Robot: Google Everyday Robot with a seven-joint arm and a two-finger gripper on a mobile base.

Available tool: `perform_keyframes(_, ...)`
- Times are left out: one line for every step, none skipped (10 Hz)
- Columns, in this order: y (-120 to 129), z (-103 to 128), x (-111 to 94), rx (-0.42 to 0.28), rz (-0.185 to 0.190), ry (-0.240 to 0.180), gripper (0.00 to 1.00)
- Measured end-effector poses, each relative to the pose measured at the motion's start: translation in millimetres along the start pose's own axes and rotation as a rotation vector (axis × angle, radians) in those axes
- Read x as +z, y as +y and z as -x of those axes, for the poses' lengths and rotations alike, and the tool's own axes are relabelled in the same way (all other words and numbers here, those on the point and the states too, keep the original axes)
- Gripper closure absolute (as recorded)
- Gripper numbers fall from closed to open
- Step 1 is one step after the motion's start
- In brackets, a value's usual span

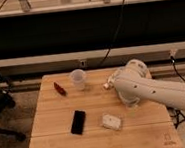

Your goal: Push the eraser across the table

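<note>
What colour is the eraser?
The eraser is black in the camera view; the white arm hides the gripper.

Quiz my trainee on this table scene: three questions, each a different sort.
1. True or false: the eraser touches the wrapped block.
2. What stands nearest the red object? A) clear cup B) eraser C) wrapped block
3. Where is the gripper?
Key: 1 false, they lie apart. 2 A. 3 Out of sight, apparently hidden behind the white arm over the right half of the table.
</note>
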Motion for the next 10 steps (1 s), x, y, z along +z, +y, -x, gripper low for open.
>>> perform_keyframes(2.8,4.6,5.4,-0.015,0.002,-0.003,0.2)
perform_keyframes(3.6,10.4,9.4,-0.028,0.002,-0.008,0.2)
perform_keyframes(4.4,15.9,14.3,-0.034,0.004,-0.012,0.2)
perform_keyframes(3.3,29.2,20.9,-0.052,0.005,-0.019,0.2)
perform_keyframes(4.6,35.4,25.1,-0.067,0.004,-0.025,0.2)
perform_keyframes(7.9,38.1,28.0,-0.087,0.011,-0.026,0.2)
perform_keyframes(8.1,39.4,28.1,-0.09,0.011,-0.028,0.2)
perform_keyframes(8.3,41.8,29.9,-0.089,0.016,-0.031,0.2)
perform_keyframes(9.7,45.8,34.5,-0.088,0.022,-0.034,0.2)
perform_keyframes(10.1,51.0,38.1,-0.093,0.025,-0.036,0.2)
